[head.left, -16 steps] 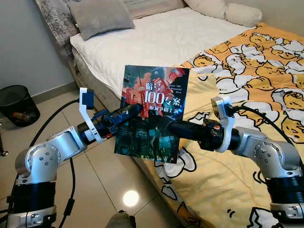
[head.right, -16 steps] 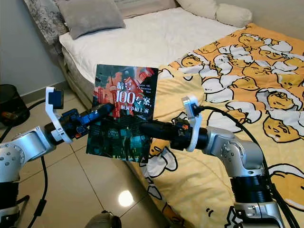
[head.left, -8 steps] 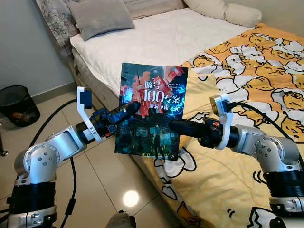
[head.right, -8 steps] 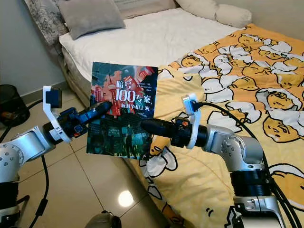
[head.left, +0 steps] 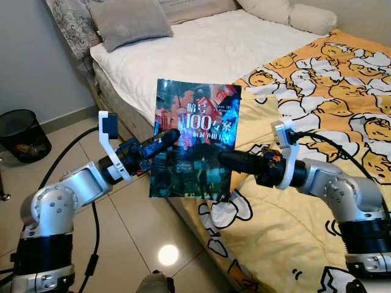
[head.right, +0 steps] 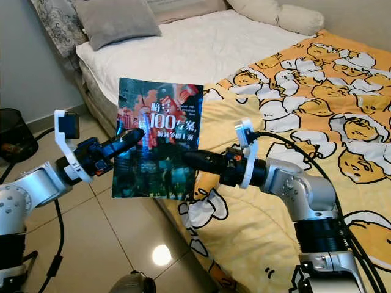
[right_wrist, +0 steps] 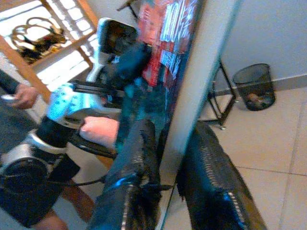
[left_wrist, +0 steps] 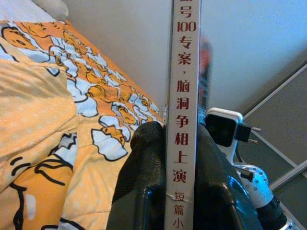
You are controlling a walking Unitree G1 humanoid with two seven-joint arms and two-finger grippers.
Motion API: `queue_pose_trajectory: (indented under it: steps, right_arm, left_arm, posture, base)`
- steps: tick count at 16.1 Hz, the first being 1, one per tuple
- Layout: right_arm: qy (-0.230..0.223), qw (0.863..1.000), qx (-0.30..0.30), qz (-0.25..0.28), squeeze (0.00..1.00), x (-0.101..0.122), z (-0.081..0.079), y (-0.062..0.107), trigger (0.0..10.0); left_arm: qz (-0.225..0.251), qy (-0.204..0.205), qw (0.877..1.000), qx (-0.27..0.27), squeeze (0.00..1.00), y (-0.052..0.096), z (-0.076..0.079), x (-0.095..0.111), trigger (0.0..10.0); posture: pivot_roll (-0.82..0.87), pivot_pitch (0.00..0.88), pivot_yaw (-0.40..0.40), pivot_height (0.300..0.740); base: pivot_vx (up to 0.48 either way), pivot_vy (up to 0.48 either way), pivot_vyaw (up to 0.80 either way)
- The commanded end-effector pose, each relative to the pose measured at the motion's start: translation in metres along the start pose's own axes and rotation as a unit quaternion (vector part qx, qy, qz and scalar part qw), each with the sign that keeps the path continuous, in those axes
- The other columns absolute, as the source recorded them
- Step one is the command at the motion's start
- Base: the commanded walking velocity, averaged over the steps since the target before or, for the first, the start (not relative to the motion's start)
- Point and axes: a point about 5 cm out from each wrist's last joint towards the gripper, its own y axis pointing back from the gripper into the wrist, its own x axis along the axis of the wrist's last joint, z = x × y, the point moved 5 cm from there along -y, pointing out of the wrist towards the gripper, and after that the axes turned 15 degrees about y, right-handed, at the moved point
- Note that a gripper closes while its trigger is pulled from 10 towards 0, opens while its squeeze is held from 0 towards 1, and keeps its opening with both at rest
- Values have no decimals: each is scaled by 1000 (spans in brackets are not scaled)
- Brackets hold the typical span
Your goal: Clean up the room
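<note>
I have the book [head.left: 194,140] upright in the air between both arms: my left gripper [head.left: 166,137] is clamped on its spine edge, my right gripper [head.left: 227,160] clamped on the opposite edge. The bed [head.left: 214,49] lies beyond both grippers.

A bed [head.left: 201,49] with a white sheet spans the upper frame, a yellow cartoon-print blanket [head.left: 330,91] at right. Beige glossy floor tiles [head.left: 128,244] lie lower left, a black mesh wastebasket [head.left: 23,134] at left.
</note>
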Motion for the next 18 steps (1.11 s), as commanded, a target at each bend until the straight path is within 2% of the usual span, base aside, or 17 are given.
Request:
queue_pose_trajectory:
  steps: [1, 2, 3, 6, 7, 8, 9, 10, 11, 12, 13, 14, 16, 17, 18]
  right_arm:
    - [12, 1000, 1, -1, 1000, 3, 0, -4, 10000]
    - [14, 1000, -7, -2, 1000, 2, 3, -2, 10000]
    - [-3, 999, -39, 22, 1000, 2, 11, 7, 10000]
    - [-27, 993, -90, 65, 1000, 6, 22, 19, 10000]
    - [-8, 986, -142, 83, 0, 9, 33, 27, 10000]
    - [-7, 978, -185, 100, 0, 10, 42, 37, 10000]
    - [-12, 960, -258, 105, 0, 6, 57, 52, 10000]
    - [-18, 939, -335, 82, 0, -3, 71, 66, 10000]
    - [-40, 924, -379, 40, 0, -19, 77, 71, 10000]
    - [-65, 911, -407, 21, 0, -31, 78, 69, 10000]
    - [-79, 907, -413, 34, 0, -34, 76, 63, 10000]
    - [-72, 903, -421, 46, 0, -37, 68, 45, 10000]
    - [-28, 894, -446, 23, 0, -39, 67, 38, 10000]
    - [-8, 885, -465, 19, 0, -39, 66, 34, 10000]
    - [-3, 883, -470, 19, 0, -38, 63, 30, 10000]
  left_arm:
    - [-2, -25, 999, -25, 0, -9, 14, 4, 0]
    - [3, -26, 999, -23, 0, -8, 14, 5, 0]
    - [17, -30, 999, -7, 0, -7, 11, 10, 0]
    - [23, -52, 998, 30, 0, -7, 5, 12, 0]
    - [25, -67, 997, 42, 0, -7, 4, 12, 0]
    - [27, -82, 994, 61, 0, -6, 0, 12, 0]
    - [43, -124, 985, 115, 0, -4, -13, 17, 2510]
    - [69, -167, 968, 172, 0, 0, -26, 26, 5490]
    - [84, -179, 961, 194, 0, 1, -31, 29, 10000]
    - [93, -192, 953, 214, 0, 0, -34, 28, 10000]
    - [95, -207, 946, 230, 0, -1, -37, 25, 10000]
    - [96, -214, 941, 242, 0, -6, -39, 14, 10000]
    - [114, -210, 934, 266, 0, -4, -44, 12, 10000]
    - [113, -224, 914, 319, 0, 3, -54, 12, 10000]
    - [113, -230, 902, 346, 0, 7, -59, 12, 10000]
  posture:
    - [-9, 0, 28, 740]
    - [-8, 0, 24, 740]
    - [-8, 0, 22, 740]
    - [-5, 0, 17, 740]
    - [-2, 0, 12, 740]
    - [-2, 0, 11, 740]
    - [-2, 0, 10, 740]
    - [-7, 0, 15, 740]
    - [-13, 0, 18, 740]
    - [-22, 0, 26, 740]
    - [-22, 0, 25, 740]
    - [-26, 0, 27, 740]
    - [-29, 0, 27, 740]
    - [-29, 0, 22, 740]
    - [-27, 0, 19, 740]
  base:
    - [0, 0, 0]
    - [0, 0, 0]
    - [0, 0, 0]
    - [0, 0, 0]
    - [0, 0, 0]
    - [0, 0, 0]
    - [0, 0, 0]
    - [0, 0, 0]
    - [0, 0, 0]
    - [0, 0, 0]
    - [0, 0, 0]
    - [0, 0, 0]
    - [0, 0, 0]
    - [0, 0, 0]
    - [0, 0, 0]
